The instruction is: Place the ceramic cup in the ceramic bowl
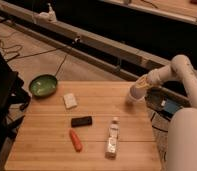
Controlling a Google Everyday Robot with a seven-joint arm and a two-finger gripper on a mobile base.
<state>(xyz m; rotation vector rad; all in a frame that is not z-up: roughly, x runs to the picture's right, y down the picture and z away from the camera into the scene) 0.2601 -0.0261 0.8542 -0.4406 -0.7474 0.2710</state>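
Observation:
The white ceramic cup (134, 95) is at the right edge of the wooden table (92, 150), at the tip of my gripper (140, 88). The gripper reaches in from the right on a white arm and is shut on the cup, holding it just above the tabletop. The green ceramic bowl (43, 85) sits at the table's far left corner, well apart from the cup and gripper.
Between cup and bowl lie a small white block (70, 100), a black flat object (81, 121), an orange object (75, 140) and a clear bottle with a white label (112, 137) lying down. A black chair (4, 95) stands at the left.

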